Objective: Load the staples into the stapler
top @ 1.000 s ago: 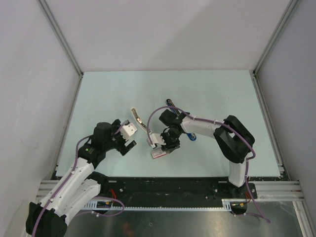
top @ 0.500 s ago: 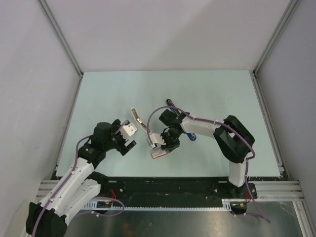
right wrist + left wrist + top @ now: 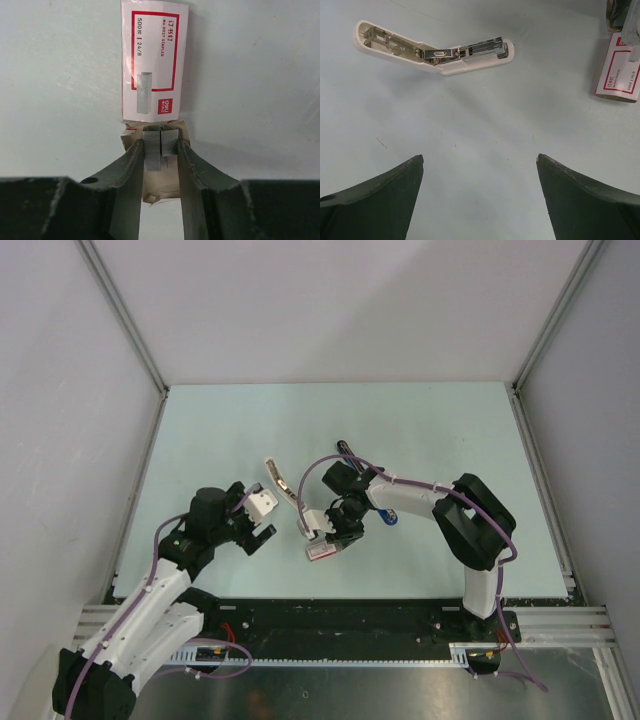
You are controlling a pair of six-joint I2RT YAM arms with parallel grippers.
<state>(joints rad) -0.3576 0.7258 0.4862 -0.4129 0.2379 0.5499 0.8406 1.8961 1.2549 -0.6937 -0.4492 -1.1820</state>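
Up close, staples: two short silvery strips of staples [image 3: 152, 147] stand side by side in the torn mouth of a brownish cardboard tray [image 3: 155, 192], toward the front centre of the pale green tabletop [image 3: 430, 430].
Right gripper: the right gripper [image 3: 160, 146] straddles the strips, its dark fingers [image 3: 131, 172] drawn in against their outer sides and pinching the pair between them.
Box: a flat white cardboard box with a red border [image 3: 155, 65] lies on the tabletop just beyond the fingertips, its near end meeting the tray.
Stapler: a cream-coloured stapler with a bare metal magazine [image 3: 432, 50] lies hinged wide open on the tabletop, to the left of the box and apart from it.
Left gripper: the left gripper [image 3: 479, 160] hangs over bare tabletop near the stapler, jaws spread wide and holding nothing.
Blue object: a small blue object [image 3: 388, 519] peeks out beside the right arm [image 3: 415, 496], mostly hidden; what it is cannot be told.
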